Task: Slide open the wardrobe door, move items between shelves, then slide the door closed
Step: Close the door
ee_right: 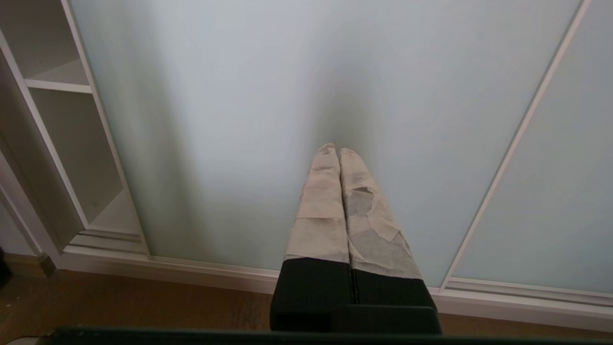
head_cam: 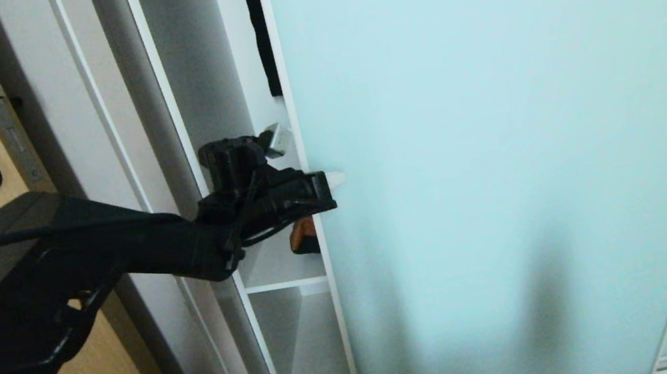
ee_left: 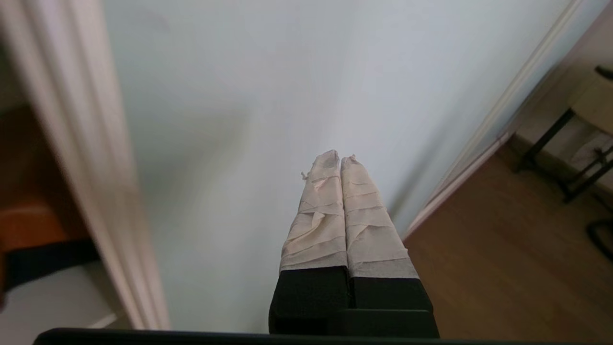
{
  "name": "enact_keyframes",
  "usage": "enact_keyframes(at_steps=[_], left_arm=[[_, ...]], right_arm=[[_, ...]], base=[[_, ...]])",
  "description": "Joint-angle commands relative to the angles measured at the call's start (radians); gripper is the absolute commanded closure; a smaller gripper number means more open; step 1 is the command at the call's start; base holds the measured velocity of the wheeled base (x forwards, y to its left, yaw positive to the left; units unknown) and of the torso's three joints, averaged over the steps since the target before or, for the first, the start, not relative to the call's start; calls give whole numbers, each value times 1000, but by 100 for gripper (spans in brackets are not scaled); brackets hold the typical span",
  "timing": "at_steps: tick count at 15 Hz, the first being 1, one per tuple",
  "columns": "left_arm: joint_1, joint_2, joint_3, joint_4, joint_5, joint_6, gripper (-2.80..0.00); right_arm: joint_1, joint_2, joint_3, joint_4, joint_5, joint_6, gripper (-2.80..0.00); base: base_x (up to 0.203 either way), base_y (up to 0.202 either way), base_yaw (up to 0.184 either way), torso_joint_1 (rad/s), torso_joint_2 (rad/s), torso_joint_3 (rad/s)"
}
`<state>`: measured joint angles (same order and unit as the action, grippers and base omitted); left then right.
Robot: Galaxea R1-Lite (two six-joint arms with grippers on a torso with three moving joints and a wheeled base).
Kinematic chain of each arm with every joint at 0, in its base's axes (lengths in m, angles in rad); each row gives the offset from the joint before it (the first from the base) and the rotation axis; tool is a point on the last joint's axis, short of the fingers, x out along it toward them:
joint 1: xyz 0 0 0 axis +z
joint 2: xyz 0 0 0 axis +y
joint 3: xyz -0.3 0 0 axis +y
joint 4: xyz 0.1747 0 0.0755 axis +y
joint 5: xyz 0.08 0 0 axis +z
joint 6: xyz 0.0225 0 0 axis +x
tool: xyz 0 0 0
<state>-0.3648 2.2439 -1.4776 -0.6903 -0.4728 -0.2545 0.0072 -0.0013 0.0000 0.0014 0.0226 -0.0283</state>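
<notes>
Sliding wardrobe door (head_cam: 504, 152), frosted pale blue-green glass in a thin silver-white frame, stands partly open: a narrow gap shows at its left edge, between the door frame and the white wardrobe side wall (head_cam: 204, 100). Left end effector (head_cam: 332, 180) is at the door's left edge, about mid-height in the head view, its taped fingertips (ee_left: 335, 165) pressed together with nothing between them and the tip lying over the face of the glass just past the frame; contact with the glass cannot be confirmed. Right end effector (ee_right: 337, 153) is also fully closed and empty, pointing at the lower part of the same door, apparently parked. Through the gap: white shelves (head_cam: 285, 283), one level over another, and on the upper visible board a sliver of tan-brown item (head_cam: 302, 236), mostly hidden by the door's edge. Something dark hangs higher up in the gap (head_cam: 261, 30). Judgement: the step in hand is opening the door wider, early in the task. To do it well, the closed fingers should bear against the vertical frame rather than the smooth glass, where they would likely slip; push level and along the track, toward the right, not inward. Keep the wrist clear of the side wall. Open far enough that the item and both shelves are reachable before any grasp.
</notes>
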Motion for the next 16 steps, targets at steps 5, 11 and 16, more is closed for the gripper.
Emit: enact_keyframes(at_steps=[5, 11, 16], left_arm=[[0, 127, -54, -11, -6, 0, 0], [3, 203, -111, -11, 0, 3, 0], [7, 273, -207, 3, 9, 1, 0]], right_arm=[[0, -2, 0, 0, 0, -1, 0], [0, -2, 2, 0, 0, -1, 0], [0, -2, 2, 0, 0, -1, 0]], base=[[0, 0, 0, 0, 0, 0], [0, 0, 0, 0, 0, 0], [0, 0, 0, 0, 0, 0]])
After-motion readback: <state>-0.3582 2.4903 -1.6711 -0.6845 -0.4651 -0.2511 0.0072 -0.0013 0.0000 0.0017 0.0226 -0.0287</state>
